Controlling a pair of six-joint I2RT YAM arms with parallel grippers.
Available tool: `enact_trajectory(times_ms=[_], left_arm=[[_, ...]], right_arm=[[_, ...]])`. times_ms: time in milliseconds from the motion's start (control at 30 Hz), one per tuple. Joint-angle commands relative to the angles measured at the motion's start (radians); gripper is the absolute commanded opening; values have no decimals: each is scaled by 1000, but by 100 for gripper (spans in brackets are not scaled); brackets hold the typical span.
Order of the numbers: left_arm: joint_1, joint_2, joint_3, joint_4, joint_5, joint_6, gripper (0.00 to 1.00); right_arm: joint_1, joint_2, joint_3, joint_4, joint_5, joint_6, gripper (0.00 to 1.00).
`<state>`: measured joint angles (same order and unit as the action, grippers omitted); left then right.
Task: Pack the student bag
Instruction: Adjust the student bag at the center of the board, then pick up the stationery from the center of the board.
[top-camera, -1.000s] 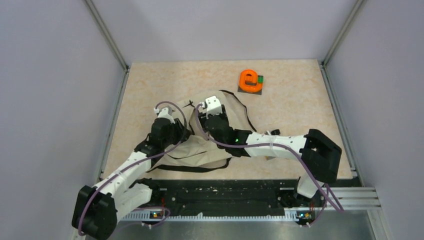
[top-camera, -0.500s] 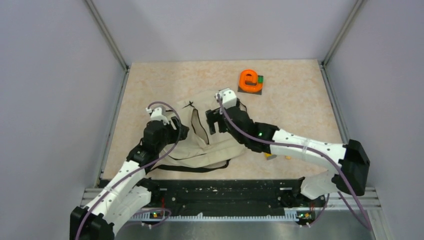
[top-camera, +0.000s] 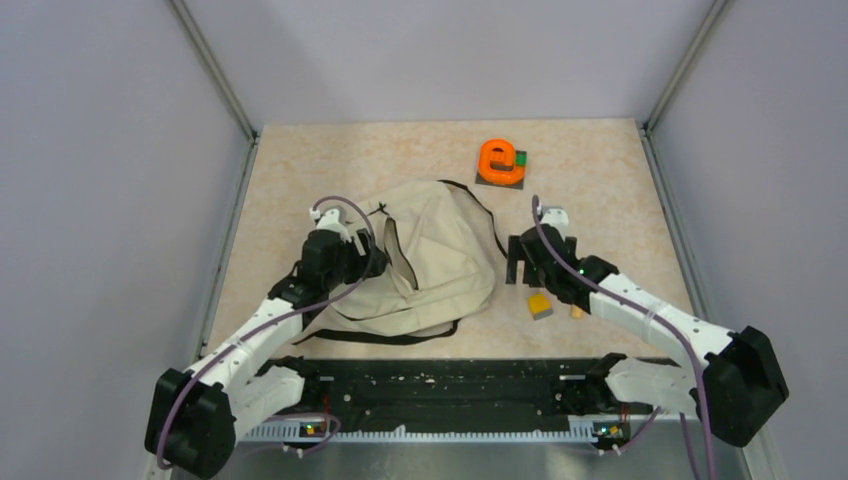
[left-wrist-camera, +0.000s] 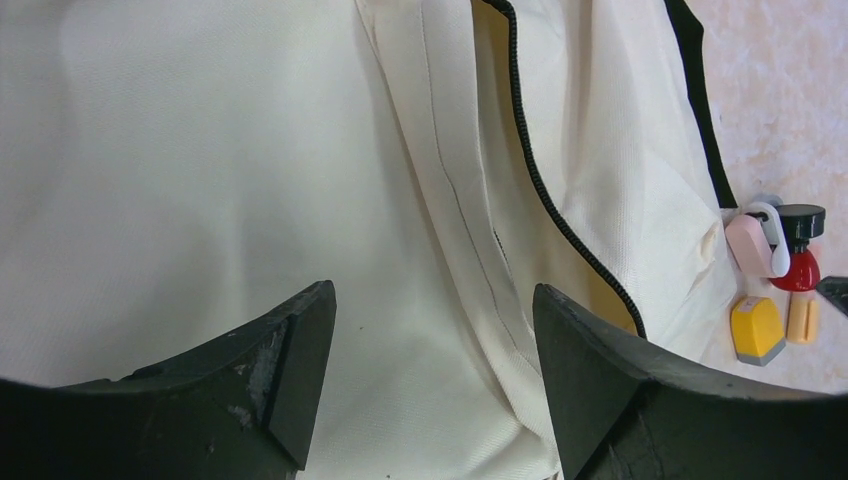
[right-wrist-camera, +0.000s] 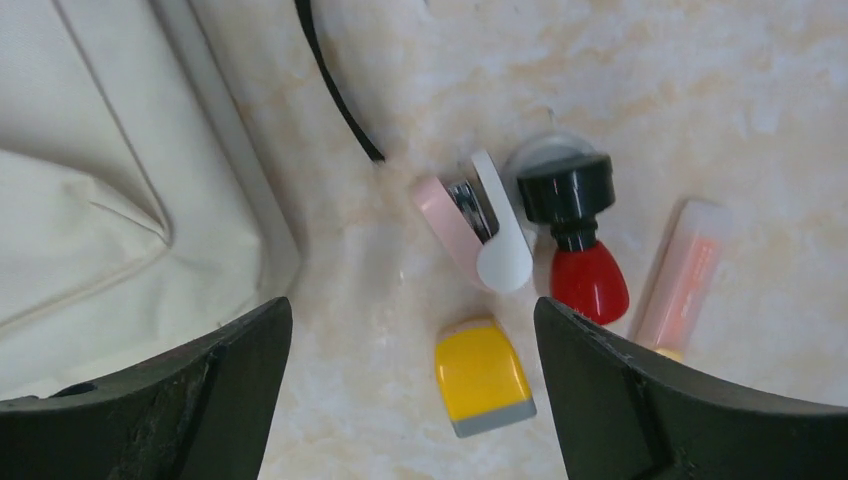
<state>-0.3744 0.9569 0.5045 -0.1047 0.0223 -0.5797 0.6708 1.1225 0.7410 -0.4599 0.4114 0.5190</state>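
Observation:
The student bag (top-camera: 435, 255) is a beige fabric backpack with black zipper and straps, lying slumped in the middle of the table. My left gripper (top-camera: 372, 256) hangs open over its left part; in the left wrist view the gripper (left-wrist-camera: 432, 300) has bag fabric (left-wrist-camera: 200, 180) and the open zipper (left-wrist-camera: 540, 190) below it, not pinched. My right gripper (top-camera: 523, 264) is open and empty just right of the bag. In the right wrist view the gripper (right-wrist-camera: 412, 310) is above a yellow eraser (right-wrist-camera: 482, 375), a pink-and-white clip (right-wrist-camera: 478, 232), a red-and-black bottle (right-wrist-camera: 578, 240) and a pink tube (right-wrist-camera: 682, 280).
An orange tape dispenser (top-camera: 500, 160) stands at the back, right of centre. The yellow eraser (top-camera: 540, 304) and the pink tube (top-camera: 577, 311) lie on the table beside the right arm. A black strap (right-wrist-camera: 335, 90) trails from the bag toward them. Grey walls enclose the table.
My right arm has swung from over the bag to the right, and now hangs over the small items. The bag has spread flatter. My left gripper stays over the bag's left part.

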Motion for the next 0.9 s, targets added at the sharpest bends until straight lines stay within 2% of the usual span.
enact_trajectory(times_ms=[0, 167, 333, 667, 767, 867], left_arm=[[5, 45, 45, 128, 51, -19, 77], [12, 117, 60, 162, 56, -19, 77], [14, 161, 59, 170, 35, -10, 71], [26, 180, 21, 159, -8, -7, 34], [29, 173, 5, 157, -9, -12, 25], [31, 169, -6, 157, -12, -15, 17]], right_arm=[[-36, -61, -62, -69, -29, 80, 90], [-81, -59, -129, -72, -68, 105, 90], [-88, -32, -157, -85, -67, 112, 90], [-93, 79, -171, -51, -114, 102, 86], [-93, 108, -167, -47, -123, 94, 78], [-93, 112, -162, -44, -134, 83, 66]])
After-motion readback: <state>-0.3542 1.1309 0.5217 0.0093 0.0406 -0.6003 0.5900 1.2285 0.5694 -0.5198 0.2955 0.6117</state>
